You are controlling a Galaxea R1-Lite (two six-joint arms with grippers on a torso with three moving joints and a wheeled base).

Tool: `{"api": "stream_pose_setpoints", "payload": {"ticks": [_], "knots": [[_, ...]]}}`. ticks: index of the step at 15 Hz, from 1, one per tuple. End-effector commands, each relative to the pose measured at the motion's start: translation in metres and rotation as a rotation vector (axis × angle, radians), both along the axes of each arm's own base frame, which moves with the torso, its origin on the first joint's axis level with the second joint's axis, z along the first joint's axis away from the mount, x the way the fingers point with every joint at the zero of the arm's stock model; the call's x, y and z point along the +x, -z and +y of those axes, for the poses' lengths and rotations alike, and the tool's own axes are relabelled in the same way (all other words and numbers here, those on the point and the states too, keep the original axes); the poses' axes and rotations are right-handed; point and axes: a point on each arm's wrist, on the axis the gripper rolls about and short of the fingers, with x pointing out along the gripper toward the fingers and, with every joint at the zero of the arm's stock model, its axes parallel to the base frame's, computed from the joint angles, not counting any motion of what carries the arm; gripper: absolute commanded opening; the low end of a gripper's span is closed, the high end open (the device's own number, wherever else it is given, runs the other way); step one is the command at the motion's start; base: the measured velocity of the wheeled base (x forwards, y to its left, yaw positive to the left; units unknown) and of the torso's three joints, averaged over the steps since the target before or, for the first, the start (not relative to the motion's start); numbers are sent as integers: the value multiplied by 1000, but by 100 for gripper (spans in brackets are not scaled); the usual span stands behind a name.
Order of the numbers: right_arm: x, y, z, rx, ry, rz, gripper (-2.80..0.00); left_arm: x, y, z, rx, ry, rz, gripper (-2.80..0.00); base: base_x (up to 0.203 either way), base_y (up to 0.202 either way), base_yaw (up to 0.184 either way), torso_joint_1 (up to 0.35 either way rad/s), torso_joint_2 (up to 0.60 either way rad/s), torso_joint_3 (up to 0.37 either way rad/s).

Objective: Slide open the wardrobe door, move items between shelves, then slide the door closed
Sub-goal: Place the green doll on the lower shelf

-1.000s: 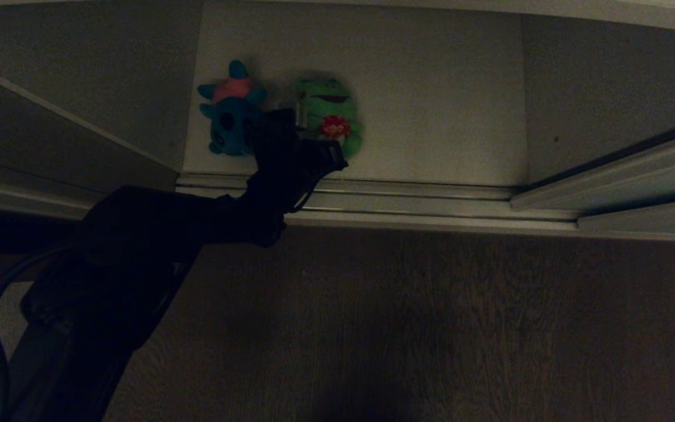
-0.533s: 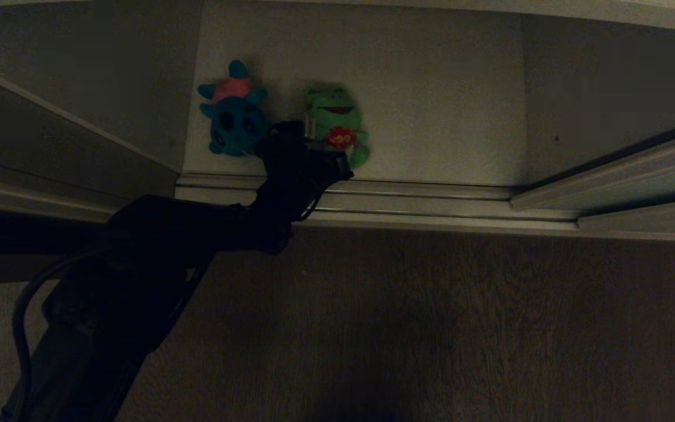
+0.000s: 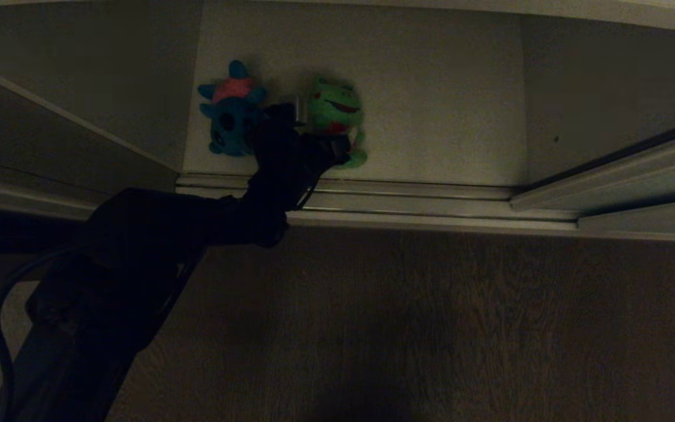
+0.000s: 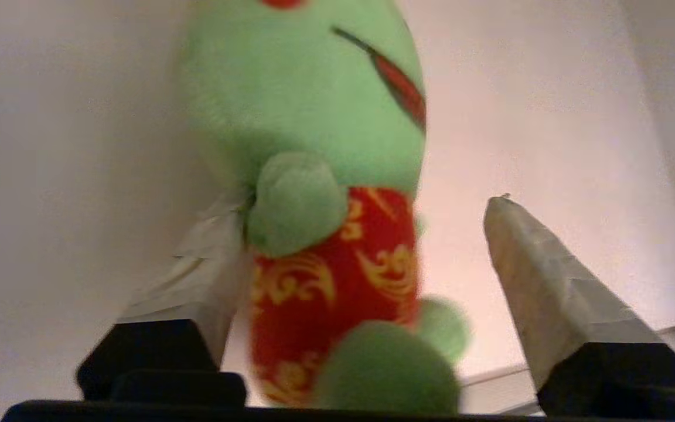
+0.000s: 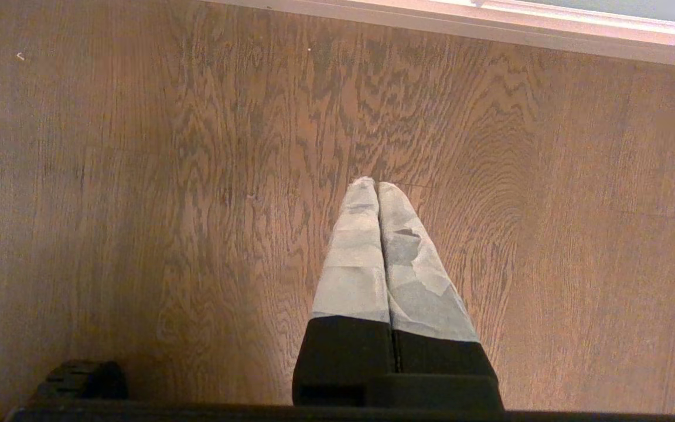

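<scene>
Frog (image 3: 335, 114) on the white shelf (image 3: 443, 117), about 12 o'clock in the head view, just right of the blue toy (image 3: 229, 120). Left gripper (image 4: 367, 234) around it, jaws spread wide: one finger (image 4: 542, 281) stands clear of the red chest patch; the other, at the frog's opposite flank, may touch it, cannot tell. Nothing gripped. Frog lies on its back on the board by its own weight, or so it looks.

Door (image 3: 613, 176) slid aside toward 3 o'clock; opening clear. Right gripper (image 5: 377, 252) parked over the wood floor (image 5: 138, 176), fingers pressed together, empty.

Step in hand: judged to be the release of the frog on this shelf. Both toys lie side by side here, so the moving part looks near done.

Next: draw the arm straight back out over the track (image 3: 408, 202) without brushing either toy, then reach for the door to slide it shut.
</scene>
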Motion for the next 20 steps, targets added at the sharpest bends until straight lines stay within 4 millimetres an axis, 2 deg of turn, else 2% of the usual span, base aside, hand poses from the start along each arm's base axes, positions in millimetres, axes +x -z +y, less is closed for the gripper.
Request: {"api": "stream_pose_setpoints", "payload": {"ticks": [1, 3, 5, 6, 10, 12, 14, 17, 20], "knots": [[0, 0, 0, 0, -1, -2, -280, -2, -7, 2, -10, 1, -8, 0, 0, 0, 0, 0, 0, 0], [0, 0, 0, 0, -1, -4, -280, -5, -13, 3, -13, -4, -21, 0, 0, 0, 0, 0, 0, 0], [0, 0, 0, 0, -1, -3, -280, -16, -36, 9, -27, -4, -42, 0, 0, 0, 0, 0, 0, 0], [0, 0, 0, 0, -1, -4, -280, -23, -49, 12, -18, -7, -36, -280, 0, 0, 0, 0, 0, 0], [0, 0, 0, 0, -1, -5, -280, -71, -107, 36, 42, -16, 35, -280, 0, 0, 0, 0, 0, 0], [0, 0, 0, 0, -1, -4, -280, -107, -126, 53, 73, -18, 96, -280, 0, 0, 0, 0, 0, 0], [0, 0, 0, 0, -1, -3, -280, -153, -141, 74, 104, -16, 150, -280, 0, 0, 0, 0, 0, 0], [0, 0, 0, 0, -1, -4, -280, -226, -146, 111, 154, -28, 253, -280, 0, 0, 0, 0, 0, 0], [0, 0, 0, 0, -1, -4, -280, -308, -127, 153, 225, -57, 379, -280, 0, 0, 0, 0, 0, 0]]}}
